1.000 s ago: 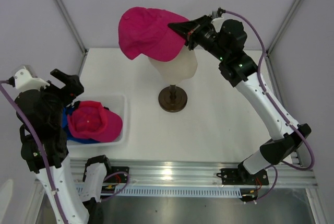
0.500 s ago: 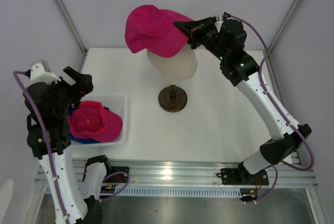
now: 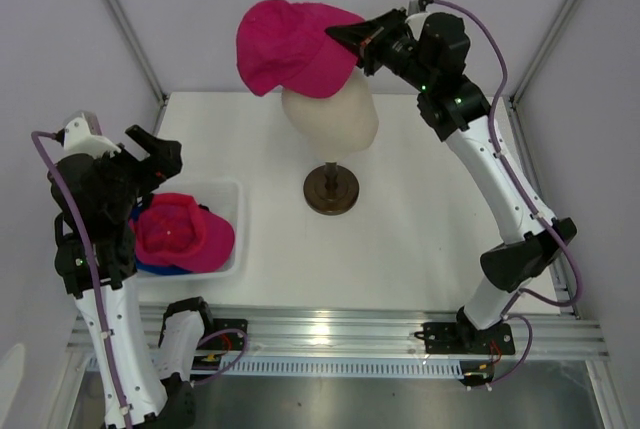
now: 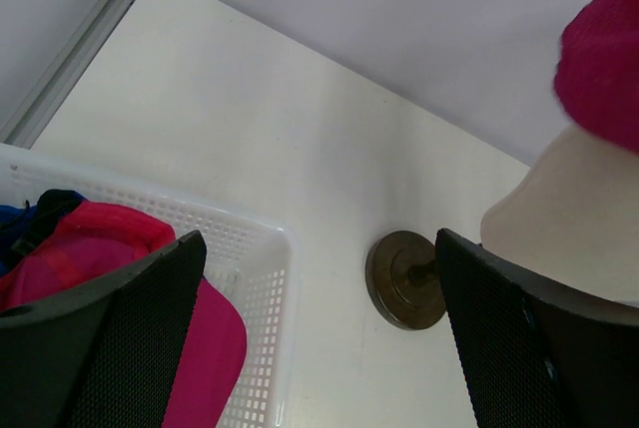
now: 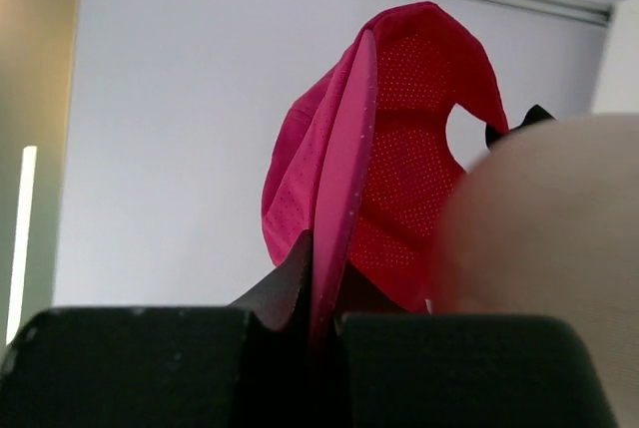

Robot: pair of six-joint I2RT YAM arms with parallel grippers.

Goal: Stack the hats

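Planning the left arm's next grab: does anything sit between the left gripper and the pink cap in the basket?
Nothing visible does. The left gripper hangs open above the white basket's far side, and the pink cap lies on top of the pile, uncovered, with a blue cap under it.

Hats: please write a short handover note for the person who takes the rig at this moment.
Right gripper: shut on the pink cap at its brim, cap tilted over the top of the head.
Left gripper: open, empty, above the basket.
Basket holds a second pink cap over a blue cap.
Done: no cap released on the head yet.
Left: probably seat this cap, then add the basket's two.
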